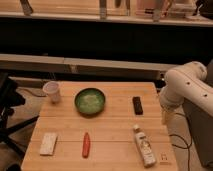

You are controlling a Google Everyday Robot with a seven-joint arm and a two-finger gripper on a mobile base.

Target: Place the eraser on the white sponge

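A: What is laid out on the table (112, 127)?

B: A cup (52, 92) is set at the back left. A green bowl (90, 101) is placed just right of it, near the middle. A red stick-like item (86, 144) is laid at the front, left of centre. A bottle (144, 145) is laid on its side at the front right. A black chair (7, 100) is seen off the left edge.

A: Is anything in the way between eraser and sponge?

B: The bowl and the red item are both found close to the diagonal between them. The bowl is placed just behind that line and the red item just in front of it.

A: Where is the eraser (137, 105) placed?

B: It is laid flat at the back right of the table, right of the bowl and apart from it. The sponge (48, 143) is laid at the front left corner, well apart from the eraser.

A: And the gripper (165, 114)?

B: It is seen low at the table's right edge, under the white arm (187, 87). The eraser is found to its left, near but not touched. Whether the gripper is open or closed cannot be told.
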